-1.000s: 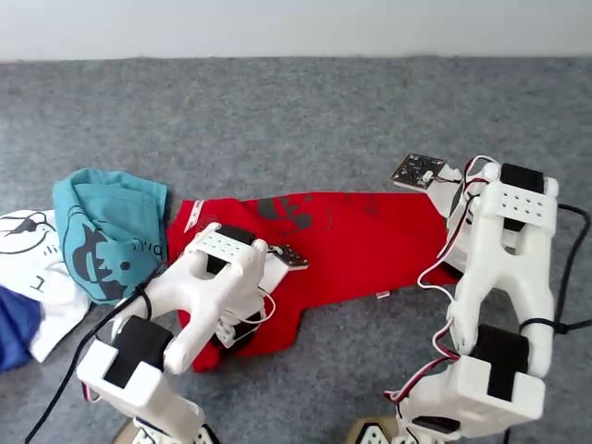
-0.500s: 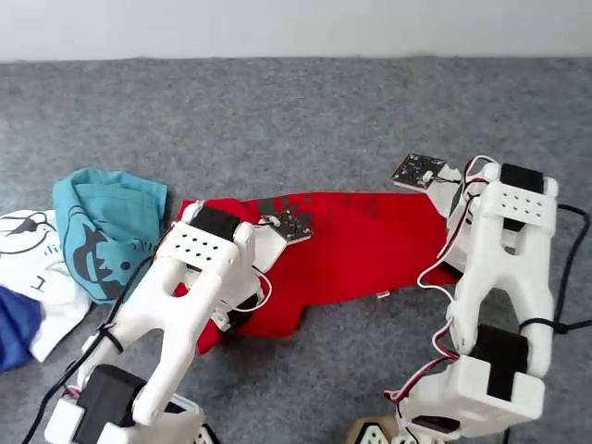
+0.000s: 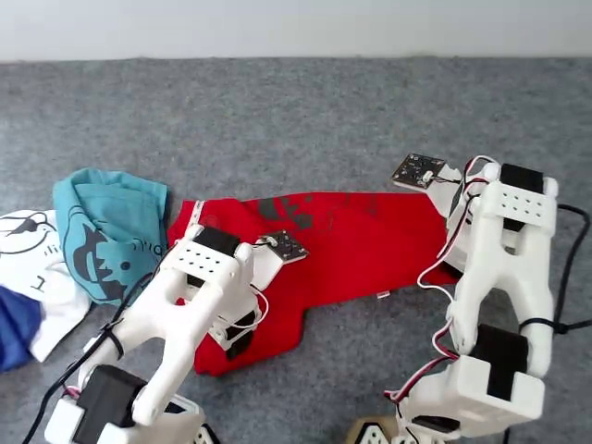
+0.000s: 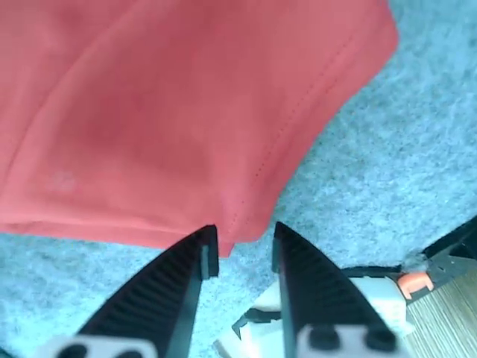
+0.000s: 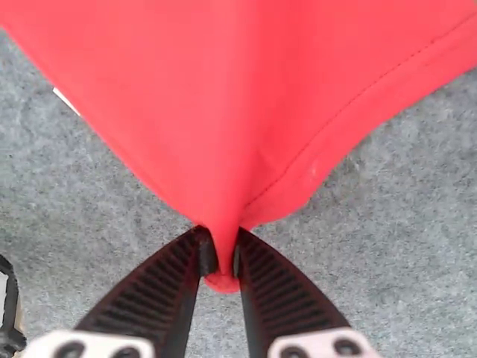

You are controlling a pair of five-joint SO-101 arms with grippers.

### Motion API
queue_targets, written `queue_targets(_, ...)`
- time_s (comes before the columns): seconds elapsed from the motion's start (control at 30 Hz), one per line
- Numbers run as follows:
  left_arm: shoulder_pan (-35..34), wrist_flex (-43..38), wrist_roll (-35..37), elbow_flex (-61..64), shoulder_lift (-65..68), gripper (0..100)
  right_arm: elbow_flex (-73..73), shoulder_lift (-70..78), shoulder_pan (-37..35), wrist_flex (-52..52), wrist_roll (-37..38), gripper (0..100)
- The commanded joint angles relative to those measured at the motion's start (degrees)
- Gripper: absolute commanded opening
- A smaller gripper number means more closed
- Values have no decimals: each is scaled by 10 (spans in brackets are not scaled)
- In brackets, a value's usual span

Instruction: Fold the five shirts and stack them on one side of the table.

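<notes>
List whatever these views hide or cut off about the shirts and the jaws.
1. High view: the left arm covers part of the red shirt and its own jaws.
2. High view: the white shirt and blue shirt are cut off by the frame edge; the teal shirt overlaps the white one.
3. High view: the right arm hides its jaws' grip on the red shirt.
4. Wrist views: the red shirt runs past the frame, outline unknown.

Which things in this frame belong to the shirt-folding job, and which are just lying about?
Job: red shirt, pinched by the right gripper, with the left gripper at its edge; teal shirt; white shirt; blue shirt.
Lying about: grey table covering.
</notes>
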Motion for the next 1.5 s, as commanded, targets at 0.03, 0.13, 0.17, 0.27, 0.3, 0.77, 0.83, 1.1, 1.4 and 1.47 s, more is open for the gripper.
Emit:
queue_targets(0.03,-1,-3,1,0,17,135,-26,-31,7,8,4,8)
queue_targets(0.13,-1,1,-10,-16,97,133,-26,-31,7,8,4,8)
queue_targets(0.17,-1,2,-11,-27,120,130,-26,-31,7,8,4,8)
queue_targets(0.27,0,-2,-11,-47,172,102,-26,-31,7,8,4,8)
queue_targets(0.3,2,-3,-13,-49,181,90,-26,-31,7,8,4,8)
queue_targets(0.77,41,-13,-11,-50,188,15,-26,-31,7,7,4,8)
queue_targets(0.83,42,-11,-11,-50,188,17,-26,-31,7,7,4,8)
queue_targets(1.1,43,-11,-4,-50,188,64,-26,-31,7,7,4,8)
queue_targets(1.4,43,-25,18,-48,190,104,-26,-30,7,3,4,8)
queue_targets(1.47,43,-37,18,-46,193,104,-26,-30,7,2,4,8)
